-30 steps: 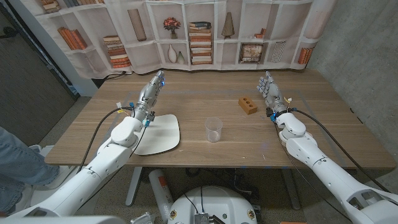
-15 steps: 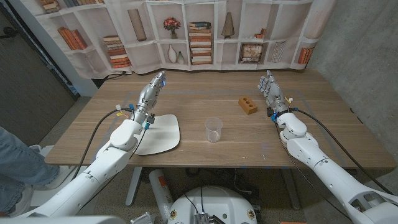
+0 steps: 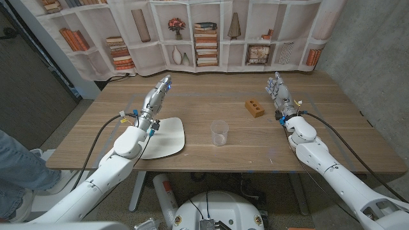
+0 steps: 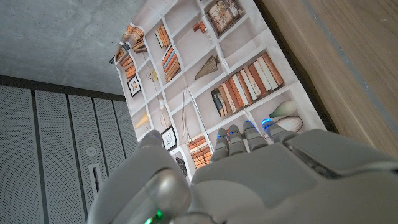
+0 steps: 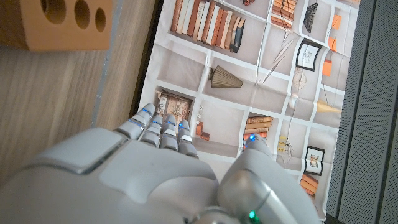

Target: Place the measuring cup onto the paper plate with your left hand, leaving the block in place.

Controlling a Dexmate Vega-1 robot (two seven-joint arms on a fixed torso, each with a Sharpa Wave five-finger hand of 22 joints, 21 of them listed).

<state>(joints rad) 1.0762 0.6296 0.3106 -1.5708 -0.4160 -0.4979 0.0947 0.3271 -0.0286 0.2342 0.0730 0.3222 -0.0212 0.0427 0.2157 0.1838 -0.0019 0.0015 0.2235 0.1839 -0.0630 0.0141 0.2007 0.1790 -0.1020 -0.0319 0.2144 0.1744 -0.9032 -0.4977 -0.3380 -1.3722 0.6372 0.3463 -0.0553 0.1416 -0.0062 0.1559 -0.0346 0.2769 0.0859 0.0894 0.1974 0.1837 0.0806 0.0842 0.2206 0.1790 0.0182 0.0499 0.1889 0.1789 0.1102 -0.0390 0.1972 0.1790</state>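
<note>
Hovering empty, fingers extended and apart, the left hand point(image 3: 155, 99) is creeping rightward above the paper plate point(image 3: 171, 142) at lower left. Measuring cup point(image 3: 219, 133) is standing untouched at centre, so no grasp has begun. Right hand point(image 3: 280, 94) is idling likewise. Block point(image 3: 254, 107) is sitting upper right. No readable labels.

Clear measuring cup point(image 3: 219, 133) upright mid-table, between paper plate point(image 3: 167, 137) and wooden block point(image 3: 254, 108).

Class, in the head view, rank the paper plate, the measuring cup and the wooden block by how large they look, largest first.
1. paper plate, clearly largest, though the left arm covers part of it.
2. measuring cup and wooden block: look about alike, so no ranking.
</note>
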